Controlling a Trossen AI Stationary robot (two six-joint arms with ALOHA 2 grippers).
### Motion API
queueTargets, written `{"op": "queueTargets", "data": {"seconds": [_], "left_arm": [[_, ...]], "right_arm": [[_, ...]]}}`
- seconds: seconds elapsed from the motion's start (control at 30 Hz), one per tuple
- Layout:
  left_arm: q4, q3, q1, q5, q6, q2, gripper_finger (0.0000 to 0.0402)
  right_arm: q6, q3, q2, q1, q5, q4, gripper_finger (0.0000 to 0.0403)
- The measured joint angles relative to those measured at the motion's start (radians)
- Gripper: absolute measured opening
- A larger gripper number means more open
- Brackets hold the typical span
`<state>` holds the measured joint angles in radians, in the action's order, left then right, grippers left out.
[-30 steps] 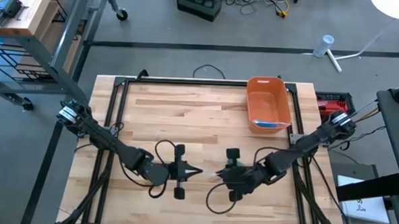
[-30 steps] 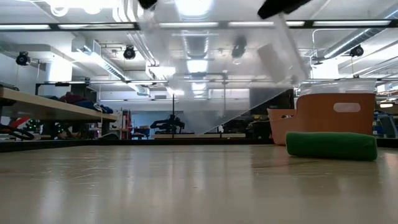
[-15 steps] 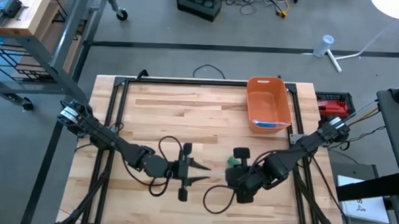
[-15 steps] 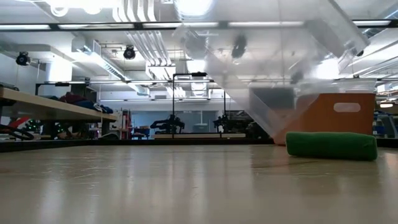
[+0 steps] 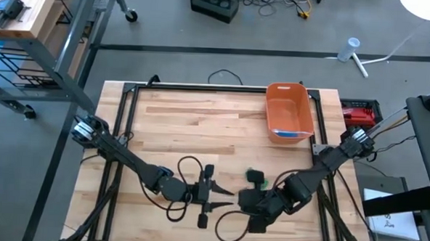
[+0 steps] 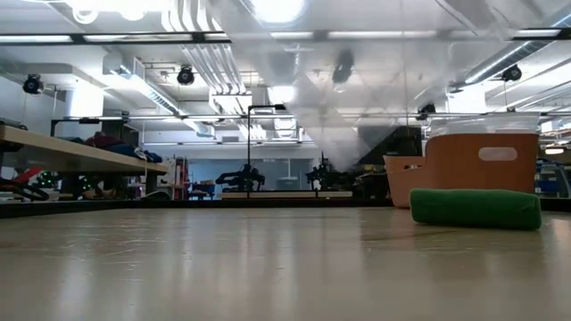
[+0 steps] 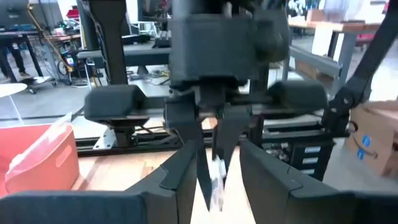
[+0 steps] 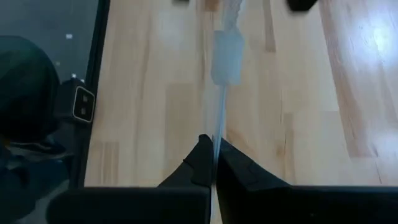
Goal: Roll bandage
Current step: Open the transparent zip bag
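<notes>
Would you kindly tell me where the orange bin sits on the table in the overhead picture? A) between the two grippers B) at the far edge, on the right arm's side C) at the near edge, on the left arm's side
B: the orange bin sits against the table's far edge on the right arm's side, well beyond both grippers.

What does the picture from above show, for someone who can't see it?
Two dark robot arms meet near the front of a wooden table, the left tool and right tool almost touching. A green roll lies beside the right arm, and an orange bin sits farther back.
</notes>
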<state>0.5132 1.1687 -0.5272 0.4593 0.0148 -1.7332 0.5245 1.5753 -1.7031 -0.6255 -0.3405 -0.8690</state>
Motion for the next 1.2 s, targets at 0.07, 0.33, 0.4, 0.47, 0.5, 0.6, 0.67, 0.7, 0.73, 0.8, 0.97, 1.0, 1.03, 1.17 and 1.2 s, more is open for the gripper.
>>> {"op": "queueTargets", "data": {"seconds": [0.07, 0.33, 0.4, 0.47, 0.5, 0.6, 0.67, 0.7, 0.73, 0.8, 0.97, 1.0, 1.03, 1.17, 1.2], "left_arm": [[0.007, -0.005, -0.002, 0.003, 0.028, 0.001, 0.0107], [0.006, -0.013, -0.016, 0.002, 0.077, 0.0, 0.0079], [0.007, -0.013, -0.018, 0.002, 0.077, 0.0, 0.0071], [0.013, -0.013, -0.017, 0.002, 0.077, 0.0, 0.0061], [0.013, -0.013, -0.017, 0.002, 0.075, 0.001, 0.0056], [0.014, -0.013, -0.017, 0.002, 0.074, 0.001, 0.0038], [0.014, -0.013, -0.017, 0.002, 0.073, 0.001, 0.0027], [0.012, -0.013, -0.017, 0.002, 0.073, 0.001, 0.0021], [0.011, -0.013, -0.016, 0.002, 0.073, -0.002, 0.0016], [0.019, -0.013, -0.015, 0.002, 0.061, -0.008, 0.0006], [0.027, -0.007, -0.015, 0.002, 0.054, -0.031, 0.0009], [0.028, -0.006, -0.015, 0.002, 0.054, -0.035, 0.0012], [0.027, -0.006, -0.014, 0.002, 0.054, -0.036, 0.0014], [0.028, -0.006, -0.014, 0.002, 0.051, -0.037, 0.002], [0.027, -0.006, -0.014, 0.002, 0.05, -0.037, 0.0021]], "right_arm": [[-0.001, 0.0, -0.002, -0.006, 0.0, 0.009, 0.0], [-0.002, 0.0, -0.003, -0.014, 0.0, 0.046, 0.0], [-0.007, 0.0, -0.003, -0.014, 0.0, 0.045, 0.0], [-0.011, 0.0, -0.003, -0.014, 0.0, 0.046, 0.0], [-0.012, 0.0, -0.003, -0.014, 0.0, 0.046, 0.0], [-0.012, 0.0, -0.003, -0.014, 0.0, 0.046, 0.0], [-0.013, 0.0, -0.003, -0.014, 0.0, 0.046, 0.0], [-0.013, 0.0, -0.003, -0.014, 0.0, 0.047, 0.0], [-0.013, 0.0, -0.003, -0.014, 0.0, 0.049, 0.0], [-0.016, 0.0, -0.003, -0.014, 0.0, 0.049, 0.0], [-0.027, -0.001, -0.003, -0.014, 0.005, 0.061, 0.0], [-0.027, -0.001, -0.003, -0.013, 0.004, 0.062, 0.0], [-0.028, -0.001, -0.003, -0.013, 0.003, 0.062, 0.0], [-0.028, -0.001, -0.003, -0.013, 0.0, 0.065, 0.0], [-0.028, -0.001, -0.003, -0.013, 0.0, 0.065, 0.0]]}}
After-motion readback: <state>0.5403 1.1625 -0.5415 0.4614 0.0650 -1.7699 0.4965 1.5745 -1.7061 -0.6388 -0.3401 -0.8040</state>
